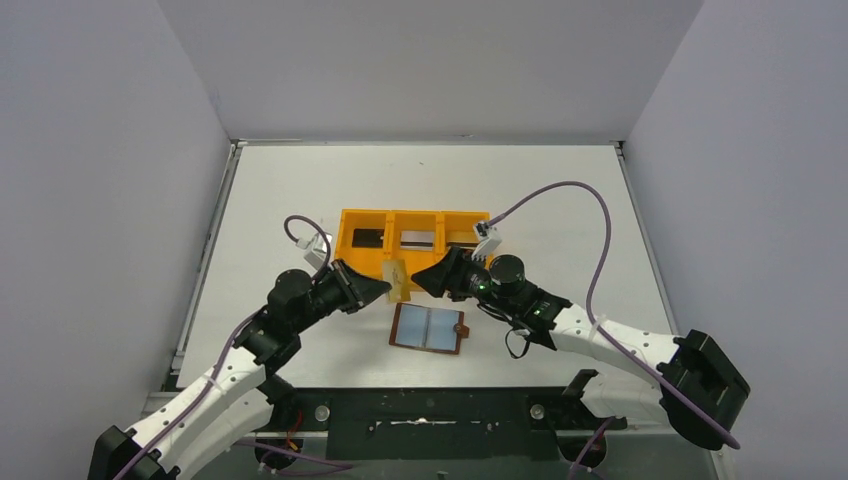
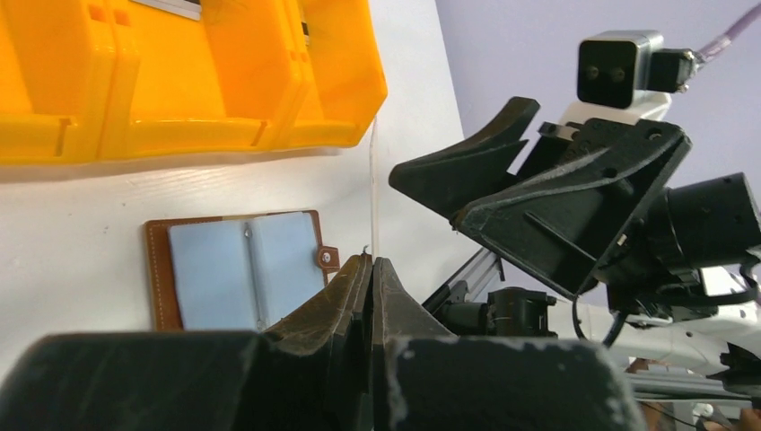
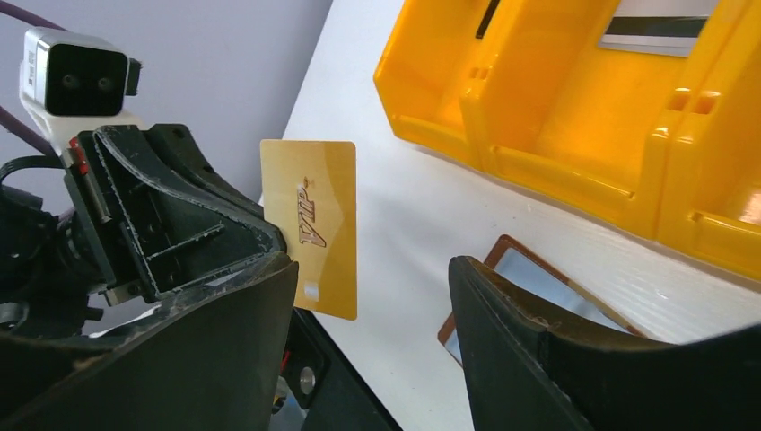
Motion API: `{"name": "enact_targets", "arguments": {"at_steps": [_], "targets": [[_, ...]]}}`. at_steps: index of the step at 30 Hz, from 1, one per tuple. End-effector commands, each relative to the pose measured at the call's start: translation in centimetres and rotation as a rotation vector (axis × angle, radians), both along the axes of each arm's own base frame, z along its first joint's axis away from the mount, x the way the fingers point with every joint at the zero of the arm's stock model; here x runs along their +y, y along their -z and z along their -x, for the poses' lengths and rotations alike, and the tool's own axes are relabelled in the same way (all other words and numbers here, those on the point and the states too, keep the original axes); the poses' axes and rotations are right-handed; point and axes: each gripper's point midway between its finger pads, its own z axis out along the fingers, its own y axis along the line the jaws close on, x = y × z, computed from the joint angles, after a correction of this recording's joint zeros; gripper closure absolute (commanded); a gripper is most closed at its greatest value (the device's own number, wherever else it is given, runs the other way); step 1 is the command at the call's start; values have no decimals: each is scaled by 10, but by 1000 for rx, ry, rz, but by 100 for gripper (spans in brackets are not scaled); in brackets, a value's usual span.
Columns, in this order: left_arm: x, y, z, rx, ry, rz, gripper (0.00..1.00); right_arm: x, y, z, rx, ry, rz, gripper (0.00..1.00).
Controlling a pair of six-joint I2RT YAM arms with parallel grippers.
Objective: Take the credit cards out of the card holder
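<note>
The thin tan-gold rectangular credit card [image 3: 310,229] stands on edge above the white bench [image 1: 300,190]. It is pinched by one edge in the left tool [image 2: 371,262], whose fingers are pressed together on it. Its far edge comes close to the near wall of the orange three-compartment plastic tray [image 1: 415,213]. The right tool [image 3: 372,269] faces it, spread wide, leaving only a narrow gap. The open brown leather card holder [image 1: 428,328] lies flat just beneath. In the tray lie a black card [image 1: 367,237] and a silvery grey card [image 1: 420,238], in separate compartments.

White table [image 1: 300,180], orange tray [image 1: 362,263] on it, open brown card holder [image 1: 428,327] nearer
</note>
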Motion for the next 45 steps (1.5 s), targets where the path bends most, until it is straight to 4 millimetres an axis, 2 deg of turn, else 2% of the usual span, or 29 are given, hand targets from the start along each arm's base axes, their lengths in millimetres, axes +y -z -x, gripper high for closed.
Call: {"name": "enact_targets", "arguments": {"at_steps": [1, 9, 18, 26, 36, 37, 38, 41, 45], "targets": [[-12, -35, 1, -82, 73, 105, 100, 18, -33, 2, -43, -103, -146, 39], [-14, -35, 5, -76, 132, 152, 100, 24, -36, 5, -25, -161, -206, 55], [-21, -37, 11, -78, 202, 205, 100, 36, -44, 13, -27, -259, -263, 67], [-15, -36, 10, -78, 177, 213, 100, 34, -42, 15, -23, -270, -273, 76], [-9, -34, 6, -75, 152, 209, 100, 34, -47, 20, -32, -307, -297, 94], [-9, -33, 6, -74, 150, 208, 97, 33, -46, 20, -29, -304, -299, 96], [-8, -32, 5, -69, 146, 206, 84, 32, -45, 19, -28, -302, -302, 97], [-5, -30, 4, -60, 130, 191, 60, 30, -43, 17, -19, -289, -301, 100], [3, -27, -2, -58, 78, 137, 37, 27, -38, 13, -12, -258, -278, 100]]}}
